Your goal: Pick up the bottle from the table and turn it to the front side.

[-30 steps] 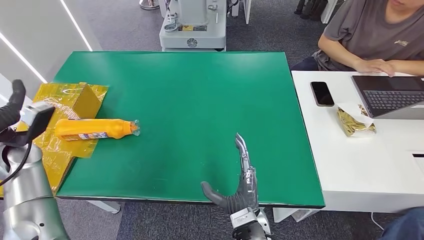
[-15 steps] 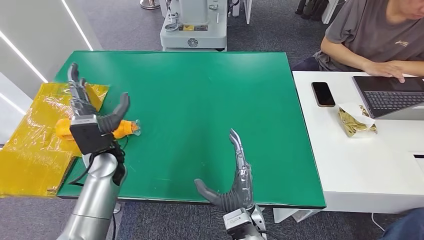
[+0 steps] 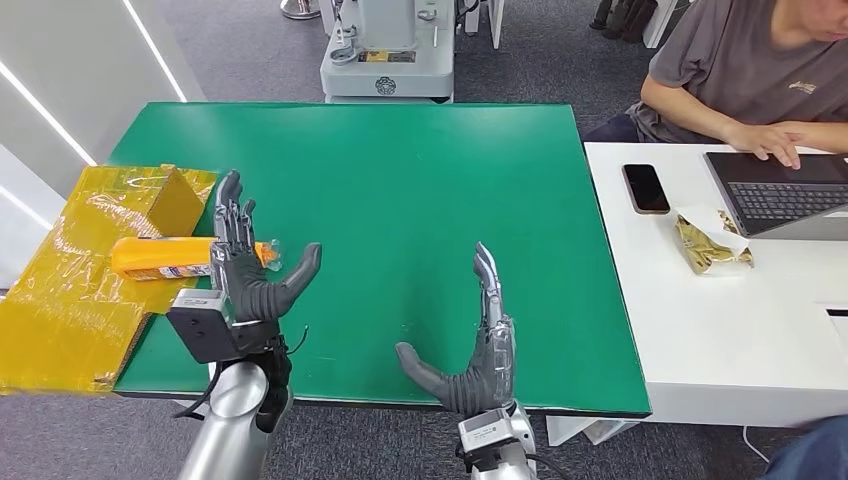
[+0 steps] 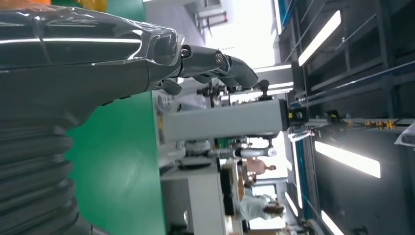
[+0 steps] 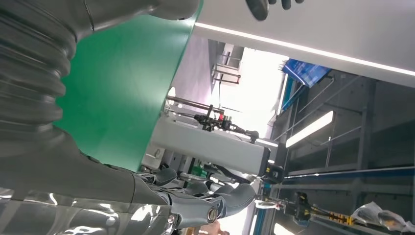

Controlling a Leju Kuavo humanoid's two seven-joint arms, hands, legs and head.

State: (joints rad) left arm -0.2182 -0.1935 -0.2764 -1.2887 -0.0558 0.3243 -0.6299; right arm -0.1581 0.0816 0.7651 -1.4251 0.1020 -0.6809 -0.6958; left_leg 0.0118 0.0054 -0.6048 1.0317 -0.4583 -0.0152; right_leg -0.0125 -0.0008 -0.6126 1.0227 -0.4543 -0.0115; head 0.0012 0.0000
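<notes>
Lying on its side, the orange bottle [image 3: 160, 257] is partly hidden by the empty, spread left hand [image 3: 245, 275]; the right hand [image 3: 478, 350] is spread too, holding nothing.

Left hand [image 4: 98, 63] enters from the frame's left edge: grey ribbed cover, then a broad glossy grey body, then darker fingers [image 4: 220, 66] stretched out straight with nothing between them. Green table [image 4: 117, 166] runs beneath the hand. Past the table's edge stands a pale grey machine [image 4: 220, 122] with a lighter cabinet [image 4: 195, 205] beside it. Farther back, a person in white [image 4: 254, 208]; details too small to make out. Long strip lights [image 4: 347, 159] glow along dark ceiling framing.
</notes>
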